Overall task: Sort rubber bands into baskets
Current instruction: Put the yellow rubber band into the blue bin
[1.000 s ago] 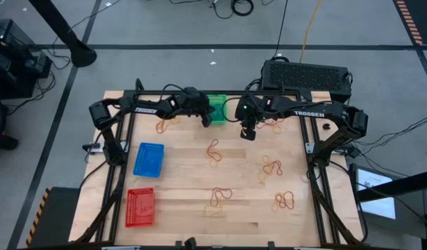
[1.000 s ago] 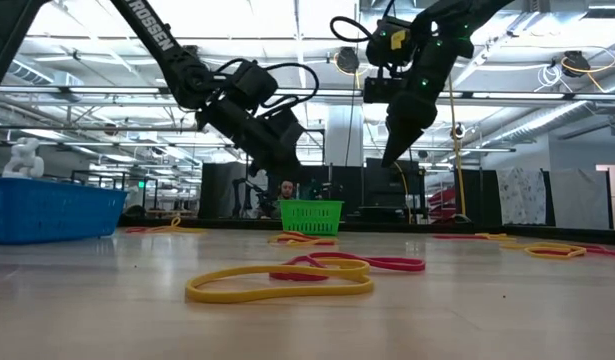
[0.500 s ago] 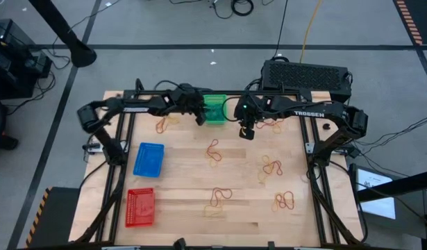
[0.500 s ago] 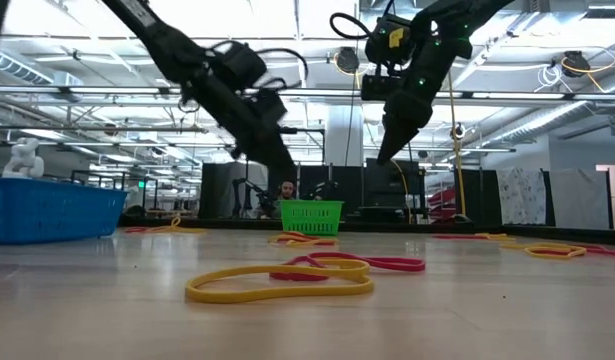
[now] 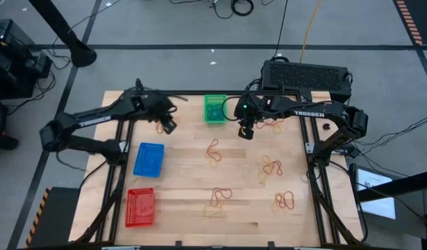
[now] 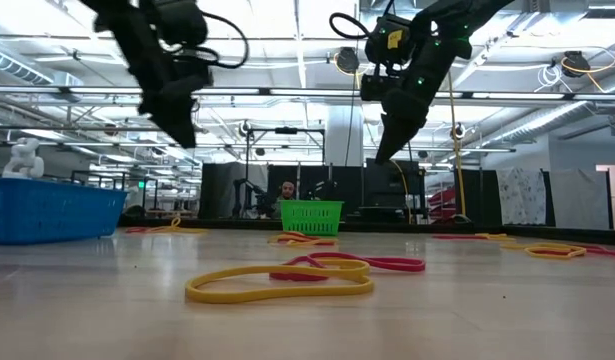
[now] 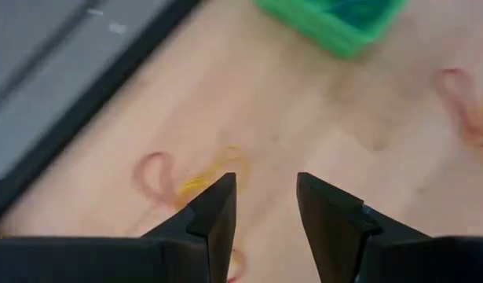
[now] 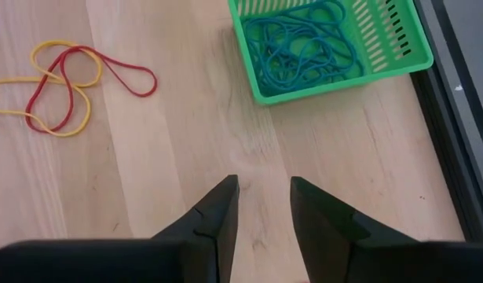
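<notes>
**Green basket holds green bands; both grippers empty above the far table**

Wooden table (image 5: 185,184) carries three baskets. The green basket (image 5: 214,109) sits at the far edge, near the middle; the right wrist view shows a tangle of green bands (image 8: 304,47) lying inside it, too knotted to count. The blue basket (image 5: 148,159) lies at the left, and the red basket (image 5: 139,207) just nearer than it, at the near left corner.

Loose bands lie in about six small clusters of red and yellow loops on the wood. One cluster (image 5: 160,126) is at the far left, under the left arm. One (image 5: 214,151) is in the middle. One (image 5: 269,126) lies at the far right beside the right arm, one (image 5: 271,167) at the right, one (image 5: 284,201) at the near right. One more (image 5: 218,196) sits at the near middle. The loops in each cannot be counted from above.

Two arms are in view. The left gripper (image 5: 169,126) hangs over the far-left cluster, well left of the green basket, its fingers (image 7: 214,212) apart with nothing between them. The right gripper (image 5: 246,132) hovers just right of the green basket, its fingers (image 8: 217,208) likewise apart and empty, bare wood below.

One black box (image 5: 305,75) stands beyond the table's far right edge.
</notes>
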Controlling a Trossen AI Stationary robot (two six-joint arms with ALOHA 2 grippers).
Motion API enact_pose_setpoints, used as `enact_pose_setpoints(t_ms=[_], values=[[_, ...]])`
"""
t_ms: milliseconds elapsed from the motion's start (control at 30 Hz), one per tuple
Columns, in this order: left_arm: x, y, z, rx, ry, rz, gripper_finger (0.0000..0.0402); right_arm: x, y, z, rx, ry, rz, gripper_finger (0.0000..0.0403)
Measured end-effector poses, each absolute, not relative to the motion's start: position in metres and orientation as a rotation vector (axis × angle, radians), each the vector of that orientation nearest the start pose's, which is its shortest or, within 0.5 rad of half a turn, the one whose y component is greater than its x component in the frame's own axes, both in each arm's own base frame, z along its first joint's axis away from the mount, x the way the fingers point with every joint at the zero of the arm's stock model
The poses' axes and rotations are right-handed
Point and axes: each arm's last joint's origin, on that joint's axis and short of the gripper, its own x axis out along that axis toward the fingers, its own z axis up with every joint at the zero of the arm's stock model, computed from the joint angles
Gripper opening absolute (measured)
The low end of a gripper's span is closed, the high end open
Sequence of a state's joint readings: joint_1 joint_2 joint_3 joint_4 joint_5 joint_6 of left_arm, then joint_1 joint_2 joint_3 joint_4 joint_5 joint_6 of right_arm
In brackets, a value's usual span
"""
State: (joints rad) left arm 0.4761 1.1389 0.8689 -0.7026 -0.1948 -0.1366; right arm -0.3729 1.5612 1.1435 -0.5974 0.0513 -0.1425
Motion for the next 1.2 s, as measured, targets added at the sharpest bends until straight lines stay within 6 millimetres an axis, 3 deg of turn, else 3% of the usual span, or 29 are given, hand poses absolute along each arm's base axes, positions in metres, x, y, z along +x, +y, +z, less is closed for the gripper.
enact_pose_setpoints(t_ms=[167,400,600,733,900,1067,1200], values=[[0.175,0.096,0.250,-0.140,0.814,0.806,0.0144,0.294,-0.116,0.241,0.046,1.034,-0.317,0.0110],[0.172,0.095,0.247,-0.089,0.722,0.802,0.0144,0.299,-0.118,0.243,0.031,0.979,-0.323,0.0110],[0.182,0.085,0.236,-0.061,0.674,0.544,0.0144,0.301,-0.114,0.244,0.167,0.946,-0.380,0.0110],[0.179,0.076,0.222,-0.025,0.655,0.463,0.0144,0.301,-0.100,0.241,0.269,0.991,-0.340,0.0110],[0.163,0.071,0.212,-0.006,0.682,0.514,0.0144,0.302,-0.064,0.236,0.305,1.087,-0.288,0.0110],[0.155,0.086,0.208,-0.101,0.636,0.832,0.0144,0.313,-0.040,0.240,0.212,1.012,-0.260,0.0110],[0.159,0.107,0.205,-0.237,0.660,0.782,0.0144,0.318,-0.033,0.243,0.135,0.965,-0.197,0.0110]])
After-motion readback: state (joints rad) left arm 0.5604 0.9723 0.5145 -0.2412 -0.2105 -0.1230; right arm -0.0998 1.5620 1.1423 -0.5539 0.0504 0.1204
